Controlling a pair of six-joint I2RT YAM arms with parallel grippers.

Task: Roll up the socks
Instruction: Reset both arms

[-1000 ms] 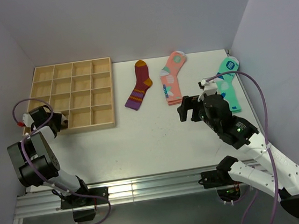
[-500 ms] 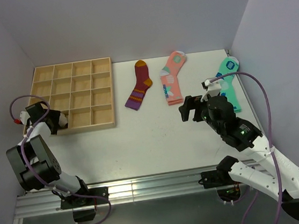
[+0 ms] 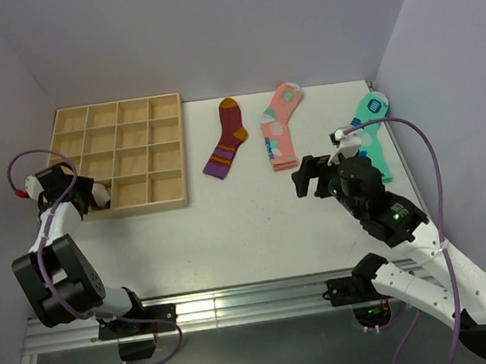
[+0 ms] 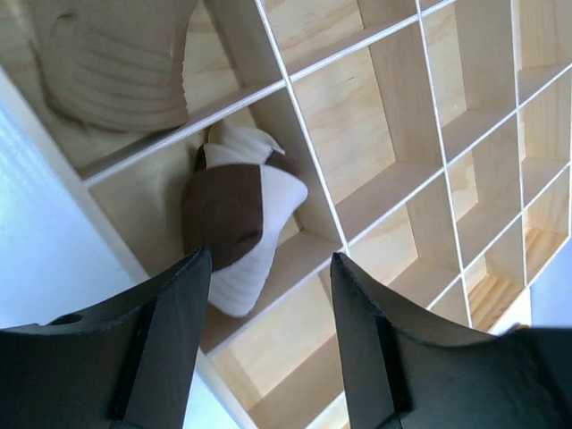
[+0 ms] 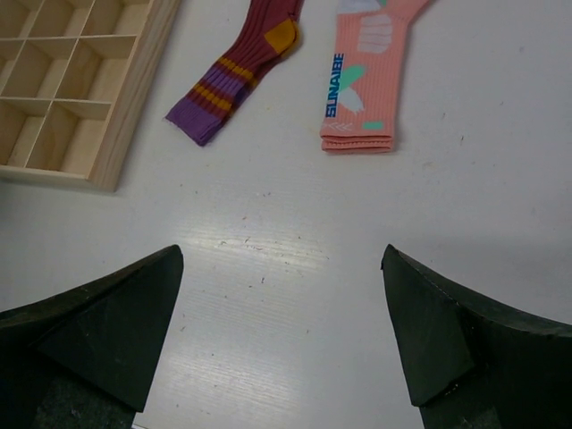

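The beige sock [image 4: 243, 223], with its dark brown patch showing, lies rolled up in a compartment at the near-left corner of the wooden tray [image 4: 308, 152]. A plain brown ribbed sock [image 4: 116, 67] lies bunched in the neighbouring compartment. My left gripper [image 4: 268, 273] hovers just above the beige roll, open, with nothing between its fingers. From above, the left gripper [image 3: 90, 199] sits at the tray's [image 3: 145, 207] near-left corner. My right gripper [image 3: 308, 176] hangs wide open and empty over bare table, and the right wrist view shows the right gripper [image 5: 281, 273] above the white surface.
A maroon sock with orange and purple stripes [image 3: 227, 140] lies flat right of the tray. A pink patterned sock [image 3: 281, 127] and a mint-green sock [image 3: 371, 132] lie further right. Grey walls close in on both sides.
My left wrist has drawn back towards the left wall and its jaws now stand apart from the beige roll. The right arm has barely moved.
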